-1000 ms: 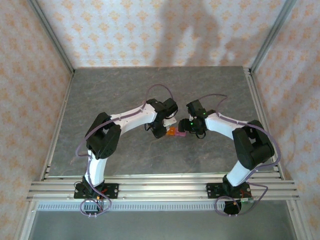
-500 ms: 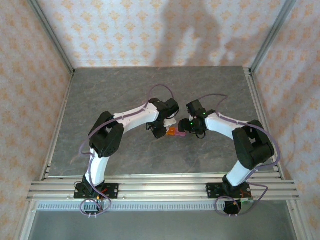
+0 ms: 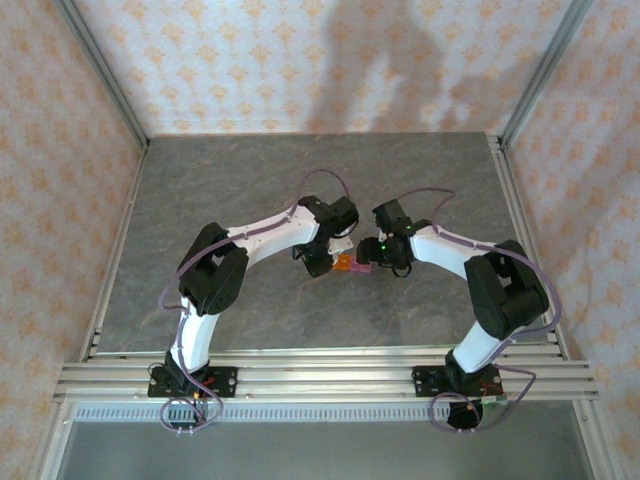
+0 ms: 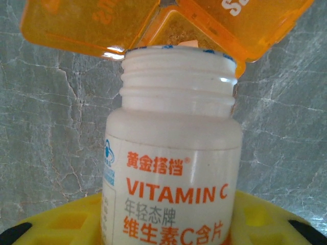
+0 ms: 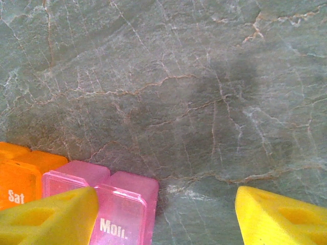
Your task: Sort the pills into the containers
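Since a second ago our left arm's elbow has slid a little toward 3 o'clock in the top view, while both hands and the strip have kept their places. We see the containers [image 3: 350,265], a short strip of joined cells, orange at its 9 o'clock end and pink at its 3 o'clock end. It lies on the grey marbled table [image 3: 250,180] near the centre, a touch toward 6 o'clock. In the left wrist view an orange cell stands open at 12 o'clock, its lid lettered in white. The uncapped mouth of a white bottle [image 4: 173,153], lettered VITAMIN C in orange, is right up against that cell. Our left hand [image 3: 320,258], at 9 o'clock of the strip, is clamped on that bottle, its yellow fingers [image 4: 271,219] on either side of the bottle's body. Our right hand [image 3: 385,262] sits at 3 o'clock of the strip with its own yellow fingers [image 5: 255,209] well apart. One lies over the pink cell between the one marked Mon. and the orange cell marked Sat, and the other is over bare table. We cannot tell whether that first finger presses on the strip.
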### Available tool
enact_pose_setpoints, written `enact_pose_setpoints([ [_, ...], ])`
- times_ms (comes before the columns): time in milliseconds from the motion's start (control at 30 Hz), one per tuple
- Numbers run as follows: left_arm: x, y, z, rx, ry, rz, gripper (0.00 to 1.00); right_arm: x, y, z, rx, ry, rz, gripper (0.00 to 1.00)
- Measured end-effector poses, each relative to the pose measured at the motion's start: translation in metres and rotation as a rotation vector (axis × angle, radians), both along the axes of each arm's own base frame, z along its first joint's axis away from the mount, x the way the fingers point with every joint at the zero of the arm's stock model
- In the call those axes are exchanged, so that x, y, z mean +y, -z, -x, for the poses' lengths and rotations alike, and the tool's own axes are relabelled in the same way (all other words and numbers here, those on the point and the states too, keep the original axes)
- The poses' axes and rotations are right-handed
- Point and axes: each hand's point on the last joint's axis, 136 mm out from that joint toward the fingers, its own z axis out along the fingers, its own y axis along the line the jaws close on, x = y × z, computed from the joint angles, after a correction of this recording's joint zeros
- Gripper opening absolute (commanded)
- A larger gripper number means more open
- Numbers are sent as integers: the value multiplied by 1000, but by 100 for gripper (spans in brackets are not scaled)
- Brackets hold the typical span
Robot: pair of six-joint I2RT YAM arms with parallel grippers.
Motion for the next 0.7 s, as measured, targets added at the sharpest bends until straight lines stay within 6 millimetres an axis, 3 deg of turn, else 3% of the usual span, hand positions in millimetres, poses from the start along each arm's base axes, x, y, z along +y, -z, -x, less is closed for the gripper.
enact_pose_setpoints([
  [700,4,-3,-1,7,28,-52,0,1,0,0,1,-1,-3,72],
])
